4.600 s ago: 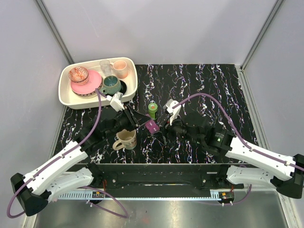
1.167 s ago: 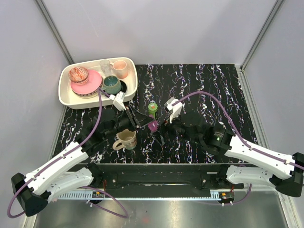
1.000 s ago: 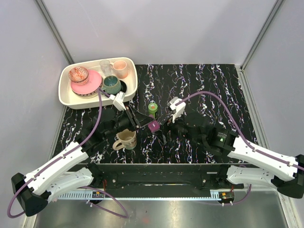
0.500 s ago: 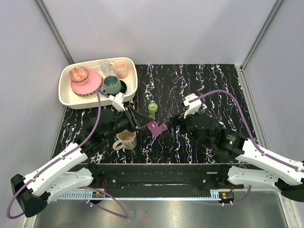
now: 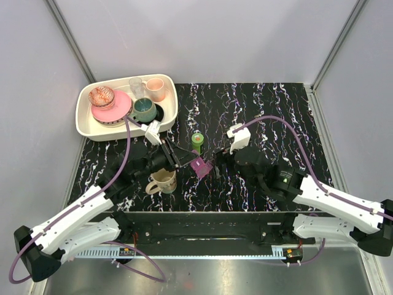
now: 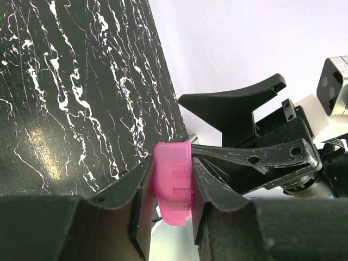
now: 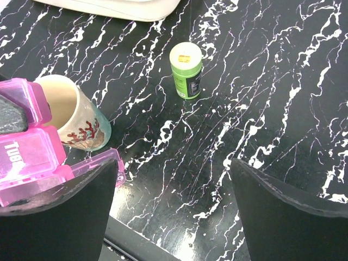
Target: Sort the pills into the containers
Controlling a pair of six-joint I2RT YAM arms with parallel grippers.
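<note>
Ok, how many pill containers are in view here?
2. The purple pill box is clamped in the left gripper, held above the table. The green bottle stands upright on the table beyond it. The dishes in the tray could hide another.

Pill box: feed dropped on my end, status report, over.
Left end effector shut on pill box, lifted. Right end effector open, empty, alongside it. Mug close by; green bottle stands clear beyond.
</note>
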